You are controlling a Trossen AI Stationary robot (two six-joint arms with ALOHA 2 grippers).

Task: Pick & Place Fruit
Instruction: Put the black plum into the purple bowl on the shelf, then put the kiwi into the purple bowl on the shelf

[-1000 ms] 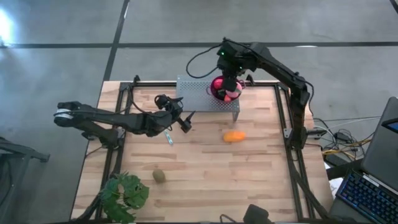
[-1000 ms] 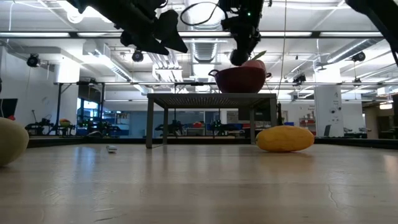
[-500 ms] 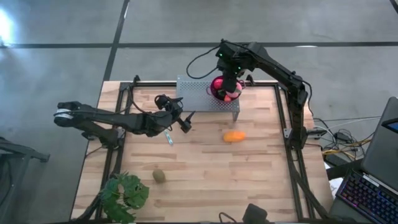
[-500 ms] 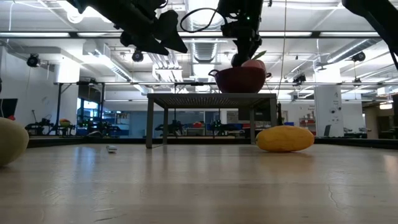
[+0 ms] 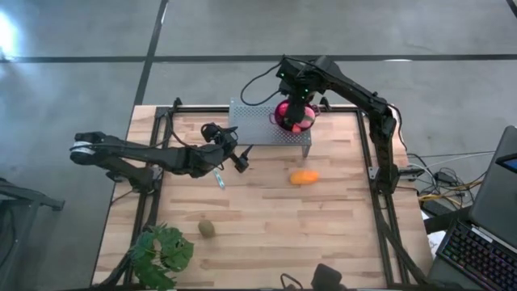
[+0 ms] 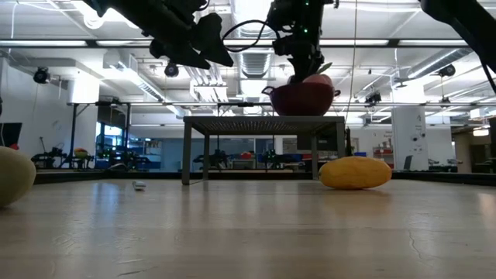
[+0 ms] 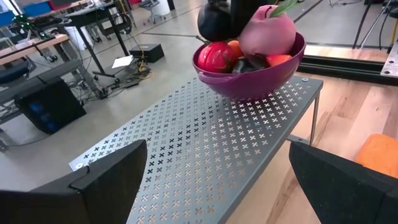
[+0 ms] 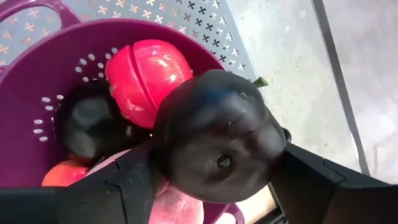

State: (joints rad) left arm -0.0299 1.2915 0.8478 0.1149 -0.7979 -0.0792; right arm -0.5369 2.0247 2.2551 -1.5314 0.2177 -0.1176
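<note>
- Nearest me on the desk [image 5: 266, 218] lies an olive-green fruit [image 5: 208, 229], close to a leafy green plant [image 5: 161, 250] at the near-left corner; neither arm is anywhere near it.
- Farther in, an elongated orange fruit [image 5: 304, 177] rests on the wood just in front of the perforated metal stand [image 5: 258, 123], also untouched.
- The left tool [image 5: 240, 158] hangs over the middle of the desk, its fingers spread wide and holding nothing, pointed toward the stand.
- At the back, the purple perforated bowl [image 7: 252, 78] sits on the stand, already holding a red ball [image 8: 146, 78], a pink piece [image 7: 268, 31], another dark ball [image 8: 90, 127] and bits of orange-red.
- The right tool [image 8: 214, 168] is directly over the bowl, clamped on a dark purple-black ball [image 8: 217, 134], glossy and dimpled, which fills the gap between its fingers.
- I'd say this is the dropping-off step: the next move calls for lowering a little and parting the fingers so the ball settles among the others and doesn't roll off the heap.
- After that, the orange and olive-green pieces are left to fetch.
</note>
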